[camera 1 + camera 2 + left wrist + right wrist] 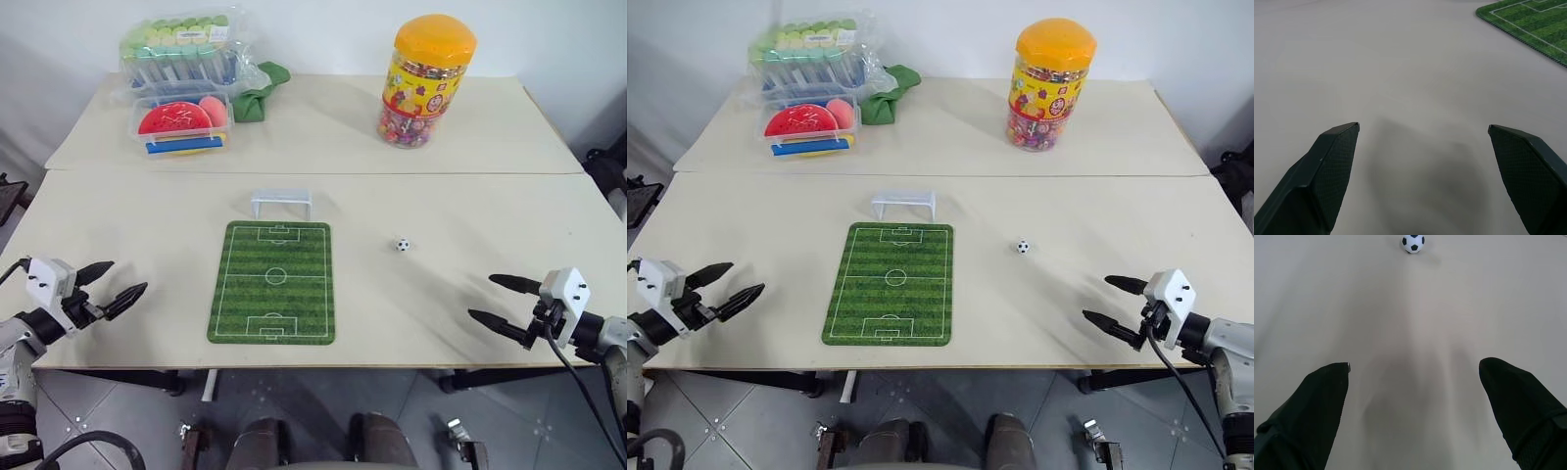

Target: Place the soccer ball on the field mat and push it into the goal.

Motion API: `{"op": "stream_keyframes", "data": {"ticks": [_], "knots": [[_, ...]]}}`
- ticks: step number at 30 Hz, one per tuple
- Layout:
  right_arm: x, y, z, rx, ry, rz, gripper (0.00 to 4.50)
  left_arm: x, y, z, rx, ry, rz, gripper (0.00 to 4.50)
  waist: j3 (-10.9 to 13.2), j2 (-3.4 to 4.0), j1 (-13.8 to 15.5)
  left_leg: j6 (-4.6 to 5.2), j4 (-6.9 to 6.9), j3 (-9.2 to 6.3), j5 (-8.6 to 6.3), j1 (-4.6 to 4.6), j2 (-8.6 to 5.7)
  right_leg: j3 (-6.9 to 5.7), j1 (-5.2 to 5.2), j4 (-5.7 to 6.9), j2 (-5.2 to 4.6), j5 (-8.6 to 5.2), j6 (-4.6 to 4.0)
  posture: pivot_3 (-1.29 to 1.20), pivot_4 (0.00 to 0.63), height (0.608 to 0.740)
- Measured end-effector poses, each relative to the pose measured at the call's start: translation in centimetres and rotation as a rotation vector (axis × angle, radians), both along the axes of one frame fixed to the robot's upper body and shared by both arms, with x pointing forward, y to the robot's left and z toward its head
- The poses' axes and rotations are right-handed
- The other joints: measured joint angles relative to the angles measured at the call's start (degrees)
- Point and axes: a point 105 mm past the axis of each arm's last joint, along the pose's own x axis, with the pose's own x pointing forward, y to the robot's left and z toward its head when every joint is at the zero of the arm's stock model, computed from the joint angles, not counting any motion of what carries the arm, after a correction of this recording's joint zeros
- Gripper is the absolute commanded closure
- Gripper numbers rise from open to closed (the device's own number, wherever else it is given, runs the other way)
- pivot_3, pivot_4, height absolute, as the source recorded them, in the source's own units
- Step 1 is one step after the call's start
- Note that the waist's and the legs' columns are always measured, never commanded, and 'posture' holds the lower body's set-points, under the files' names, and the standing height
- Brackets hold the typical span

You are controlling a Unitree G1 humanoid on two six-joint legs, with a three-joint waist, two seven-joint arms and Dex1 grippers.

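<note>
Both black two-fingered grippers, left [116, 279] and right [497, 300], are held with jaws wide open and empty, so the tiny black-and-white soccer ball [403, 245] on the pale bench [147, 211] should be pinched gently by the right one and carried to the flat green field mat [274, 282].

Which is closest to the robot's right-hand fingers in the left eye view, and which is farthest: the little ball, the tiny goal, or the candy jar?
From the right gripper:
1. soccer ball, on the bare table just right of the field mat.
2. goal, at the mat's far end.
3. candy jar, on the far table.
</note>
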Motion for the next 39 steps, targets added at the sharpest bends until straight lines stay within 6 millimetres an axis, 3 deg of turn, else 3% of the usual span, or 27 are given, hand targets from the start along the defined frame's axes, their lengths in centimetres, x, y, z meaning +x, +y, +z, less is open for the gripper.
{"op": "stream_keyframes", "data": {"ticks": [9, 14, 17, 20, 24, 31, 35, 39], "knots": [[0.2, -0.1, 0.0, 0.009, 0.005, -0.019, 0.05, 0.1, -0.1, -0.2, -0.008, 0.011, 0.013, 0.00, 0.00, 0.00, -0.01, 0.01, 0.17, -0.01, 0.00, -0.01, 0.02, 0.02, 0.00, 0.11, 0.00, 0.00, 0.00, 0.00, 0.150, 0.740], [0.5, 0.4, 0.7, -0.016, 0.021, -0.022, 0.05, 0.1, -0.4, 0.3, -0.001, 0.000, 0.002, 0.00, 0.02, 0.02, 0.00, 0.02, 0.31, -0.02, -0.01, -0.03, 0.03, 0.07, 0.00, 0.19, -0.03, 0.00, 0.00, 0.00, 0.150, 0.740], [1.2, 0.6, 2.2, -0.106, 0.055, -0.024, 0.05, 0.3, -1.1, 1.4, -0.021, -0.032, -0.032, 0.00, 0.03, 0.05, 0.01, 0.05, 0.43, -0.05, -0.03, -0.06, 0.05, 0.07, 0.00, 0.25, -0.04, 0.00, 0.00, 0.00, 0.150, 0.740], [2.7, 2.1, 4.5, -0.097, 0.021, -0.003, 0.05, 0.5, -2.3, 2.4, -0.063, -0.073, -0.094, 0.00, 0.03, 0.05, -0.09, 0.04, 0.46, -0.04, -0.03, -0.06, 0.06, 0.07, -0.01, 0.27, -0.03, 0.00, -0.01, 0.00, 0.150, 0.740], [5.0, 6.0, 6.9, -0.059, -0.046, 0.103, 0.05, 0.4, -5.2, 4.1, -0.112, -0.178, -0.264, 0.00, 0.03, 0.05, -0.09, 0.03, 0.48, -0.06, -0.04, -0.10, 0.07, 0.03, -0.03, 0.28, -0.01, 0.00, -0.01, 0.00, 0.150, 0.740], [9.4, 10.6, 5.2, -0.047, 0.013, 0.206, 0.05, -1.1, -7.3, 4.0, -0.190, -0.190, -0.423, 0.00, 0.04, 0.07, -0.32, 0.05, 0.53, -0.06, -0.05, -0.17, 0.04, 0.01, -0.05, 0.27, 0.00, 0.00, 0.00, 0.00, 0.150, 0.740], [11.2, 11.8, 3.9, -0.064, 0.035, 0.214, 0.05, -1.8, -7.9, 3.4, -0.199, -0.175, -0.430, 0.00, 0.05, 0.07, -0.30, 0.05, 0.53, -0.11, -0.05, -0.20, 0.04, -0.02, -0.05, 0.28, 0.00, 0.00, 0.00, 0.00, 0.150, 0.740], [11.6, 11.8, 2.3, -0.104, 0.073, 0.220, 0.05, -2.7, -8.2, 3.3, -0.195, -0.170, -0.422, 0.00, 0.06, 0.07, -0.24, 0.05, 0.53, -0.18, -0.05, -0.22, 0.04, -0.04, -0.04, 0.28, -0.01, 0.00, -0.01, 0.00, 0.150, 0.740]]}}
